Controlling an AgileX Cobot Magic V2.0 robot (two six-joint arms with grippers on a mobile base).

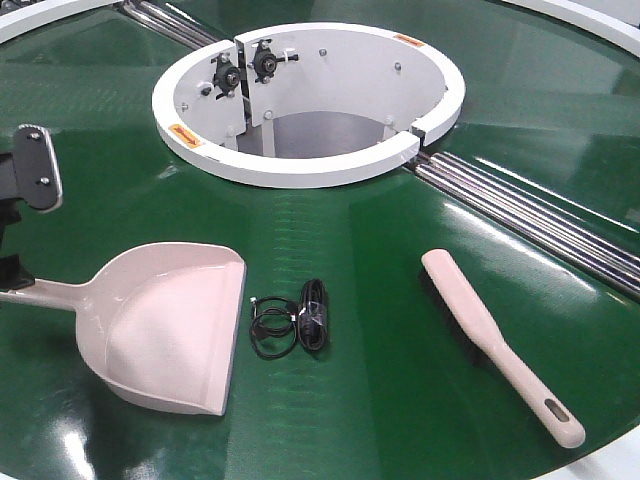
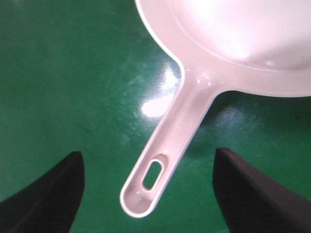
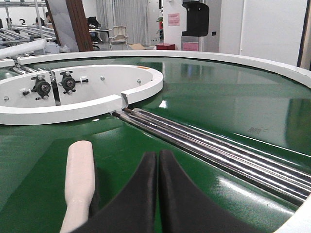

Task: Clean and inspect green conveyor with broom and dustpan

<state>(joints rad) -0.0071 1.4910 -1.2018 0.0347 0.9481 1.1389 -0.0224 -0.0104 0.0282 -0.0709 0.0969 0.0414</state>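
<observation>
The pale pink dustpan lies on the green conveyor at the left, mouth facing right. Its handle runs back between the fingers of my left gripper. That gripper is open, both dark fingers standing well apart from the handle's slotted end. In the front view it shows at the left edge. The broom lies flat on the belt at the right, handle toward the near edge. My right gripper is shut on nothing, held nearly level well above the belt.
A coiled black cable lies on the belt just in front of the dustpan's mouth. The white ring-shaped housing stands behind it. Silver rollers cross the belt at the right. The conveyor's white outer rim curves beyond.
</observation>
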